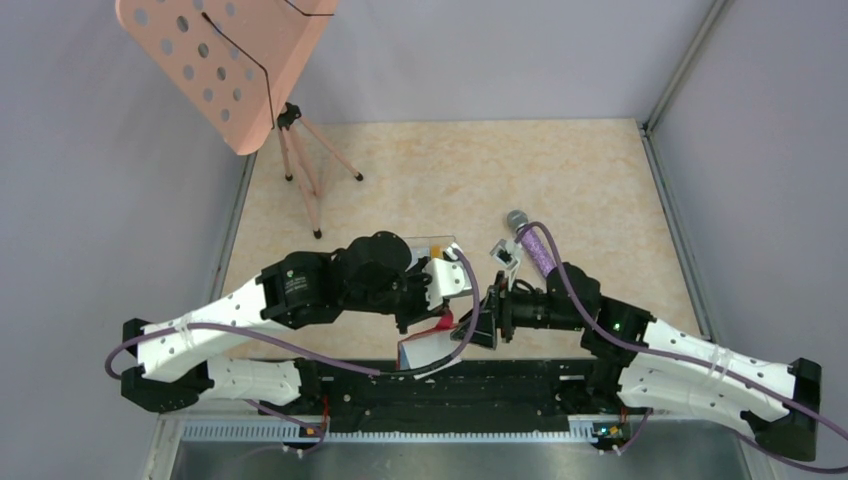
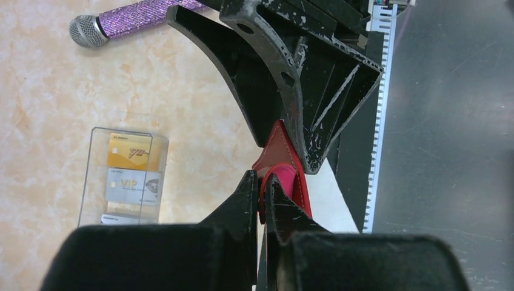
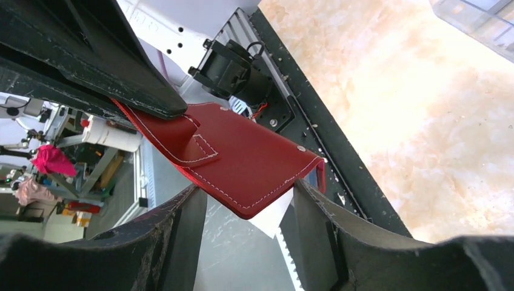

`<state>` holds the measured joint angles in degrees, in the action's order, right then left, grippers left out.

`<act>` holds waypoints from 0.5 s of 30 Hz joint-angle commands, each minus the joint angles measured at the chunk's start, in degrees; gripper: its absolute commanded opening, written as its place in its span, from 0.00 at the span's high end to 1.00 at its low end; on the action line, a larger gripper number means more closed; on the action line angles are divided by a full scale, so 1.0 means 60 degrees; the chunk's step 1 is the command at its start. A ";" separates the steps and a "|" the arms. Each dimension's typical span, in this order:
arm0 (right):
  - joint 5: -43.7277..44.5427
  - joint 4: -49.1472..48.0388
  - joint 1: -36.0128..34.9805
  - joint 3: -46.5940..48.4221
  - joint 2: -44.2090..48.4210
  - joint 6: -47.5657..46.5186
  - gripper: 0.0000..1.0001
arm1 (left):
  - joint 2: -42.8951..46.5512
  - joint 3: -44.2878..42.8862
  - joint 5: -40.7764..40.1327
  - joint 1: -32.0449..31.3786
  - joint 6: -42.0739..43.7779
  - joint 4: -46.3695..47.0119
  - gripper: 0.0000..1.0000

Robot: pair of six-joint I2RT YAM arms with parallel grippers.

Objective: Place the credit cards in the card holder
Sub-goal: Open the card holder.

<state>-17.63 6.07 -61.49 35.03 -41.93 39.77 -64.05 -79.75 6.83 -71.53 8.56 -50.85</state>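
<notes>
The red leather card holder (image 3: 242, 154) hangs in the air over the table's near edge. My left gripper (image 2: 262, 183) is shut on its rim, with the pink lining showing beside one finger. My right gripper (image 3: 245, 195) stands open, and the holder's lower corner sits between its fingertips, which lie at or against the two edges. From above, both grippers meet at the card holder (image 1: 442, 325). The credit cards, one yellow-orange (image 2: 129, 151) and one silvery (image 2: 134, 187), lie inside a clear case (image 2: 97, 176) on the table, apart from both grippers.
A purple glitter microphone (image 1: 533, 243) lies beyond the right gripper. A pink perforated music stand (image 1: 230, 60) rises at the back left. A white sheet (image 1: 425, 352) hangs in the air with the card holder over the table's near edge. Grey walls enclose the table.
</notes>
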 commanded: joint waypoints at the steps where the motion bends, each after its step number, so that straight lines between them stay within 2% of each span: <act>1: -0.0402 -0.0317 -0.0140 0.0350 0.0030 -0.0228 0.45 | -0.0127 -0.0015 0.0259 0.0142 -0.0639 0.0890 1.00; 9: 0.0026 0.0633 -0.0250 0.0783 0.0623 -0.0966 0.32 | -0.0294 -0.0184 0.1153 0.0387 -0.0425 0.0640 1.00; 15: 0.0083 0.0790 -0.0250 0.0966 0.1117 -0.1128 0.32 | -0.0231 -0.0095 0.1723 0.0635 -0.0337 0.0515 1.00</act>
<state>-17.72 11.38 -62.15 37.17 -37.32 34.96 -66.15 -79.70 13.78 -68.66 6.11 -49.60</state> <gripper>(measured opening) 0.683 0.041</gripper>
